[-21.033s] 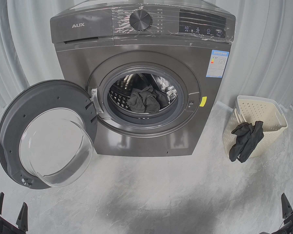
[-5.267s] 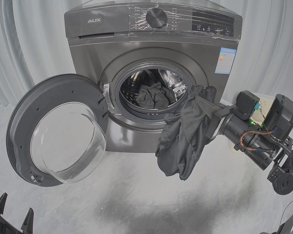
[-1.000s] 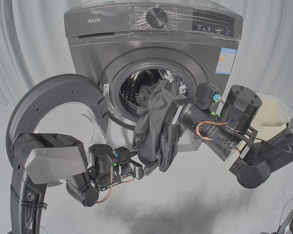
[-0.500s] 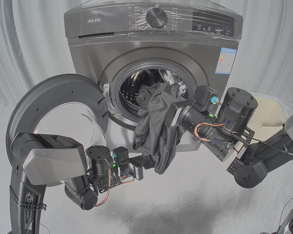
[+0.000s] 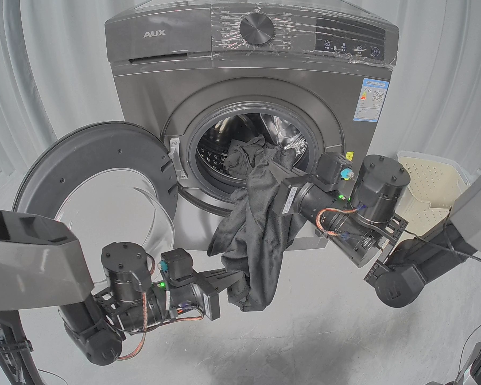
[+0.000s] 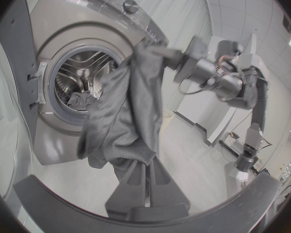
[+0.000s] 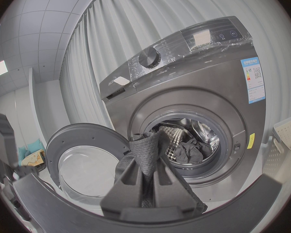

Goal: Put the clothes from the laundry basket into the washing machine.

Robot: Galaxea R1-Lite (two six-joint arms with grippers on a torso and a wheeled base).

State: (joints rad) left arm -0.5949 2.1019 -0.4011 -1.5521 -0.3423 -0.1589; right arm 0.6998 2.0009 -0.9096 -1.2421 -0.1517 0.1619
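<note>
A dark grey garment (image 5: 254, 225) hangs in front of the washing machine (image 5: 251, 81), just outside its open drum. My right gripper (image 5: 275, 169) is shut on the garment's upper end (image 7: 148, 152), level with the drum mouth. My left gripper (image 5: 240, 284) is shut on its lower hem (image 6: 132, 149), low and in front of the machine. Another dark cloth (image 5: 240, 156) lies inside the drum (image 7: 187, 151). The cream laundry basket (image 5: 438, 180) stands on the floor right of the machine, partly hidden by my right arm.
The round machine door (image 5: 96, 199) stands swung open to the left, close to my left arm. White curtains hang behind the machine. Grey floor (image 5: 304, 322) spreads in front.
My left gripper has closed on the garment's lower hem and drawn it down and toward me. The right gripper moved level across to the drum mouth with the upper end.
</note>
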